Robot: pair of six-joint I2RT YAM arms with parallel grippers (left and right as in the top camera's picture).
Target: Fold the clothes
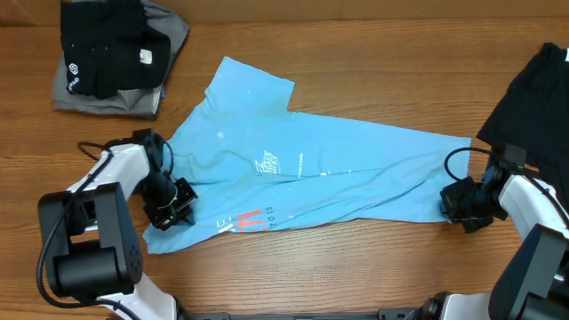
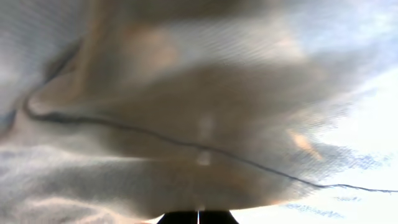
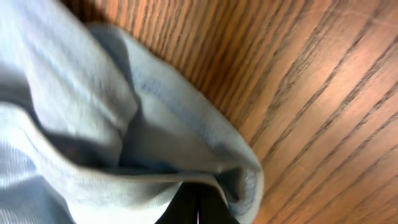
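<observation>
T-shirt [image 1: 338, 169] lies lengthwise across the counter [image 1: 356, 71], spanning between both hands. The left hand [image 1: 171, 203] and right hand [image 1: 464, 203] are each clamped tight on opposite ends.

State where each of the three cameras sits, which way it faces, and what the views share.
Overhead: fixed above, facing straight down on the table, T-shirt, black and grey pile and black garment; both arms show, left gripper and right gripper at the shirt's ends.
Left wrist: on the left arm, pressed against T-shirt cloth; only the dark tip of the left gripper shows.
Right wrist: on the right arm, facing down at a T-shirt edge and table; the tip of the right gripper shows.
Shared: all three see the T-shirt.
</observation>
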